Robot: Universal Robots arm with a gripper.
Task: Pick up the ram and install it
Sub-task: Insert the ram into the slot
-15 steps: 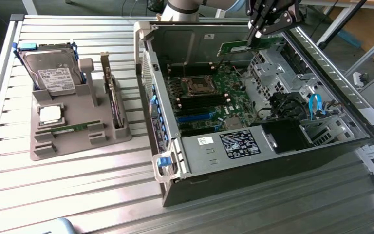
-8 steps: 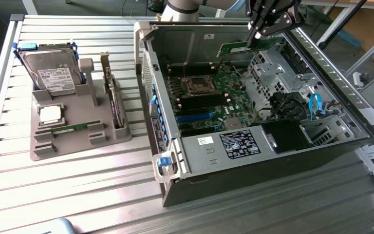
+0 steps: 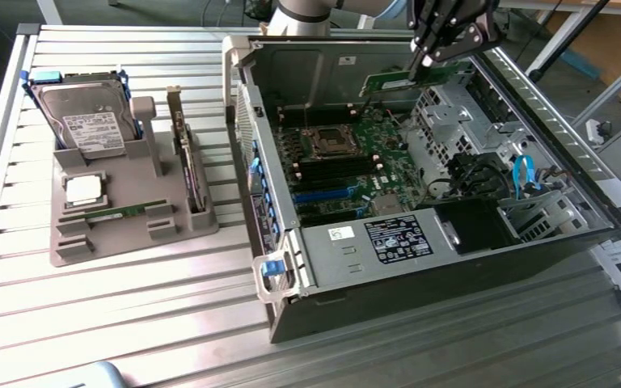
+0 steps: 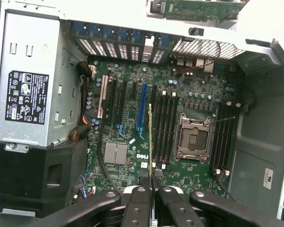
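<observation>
My gripper (image 3: pixel 427 58) hangs over the far end of the open computer case (image 3: pixel 548 242), shut on the ram (image 3: pixel 388 82), a thin green stick held clear above the motherboard (image 3: pixel 367 162). The wrist view looks along the ram (image 4: pixel 150 137) edge-on, as a narrow line running out from between my black fingers (image 4: pixel 137 198). That line lies over the motherboard (image 4: pixel 128 109), beside the black memory slots (image 4: pixel 164 127) next to the bare processor socket (image 4: pixel 193 137). A second bank of black slots (image 4: pixel 222 137) flanks the socket's other side.
A grey parts holder (image 3: pixel 106 242) on the exterior view's left carries a hard drive (image 3: pixel 90 113), a square silver chip (image 3: pixel 82 190), an upright card (image 3: pixel 188 153) and another green stick (image 3: pixel 127 212). The case's power supply (image 3: pixel 397 238) and drive cage (image 3: pixel 451 113) crowd the board.
</observation>
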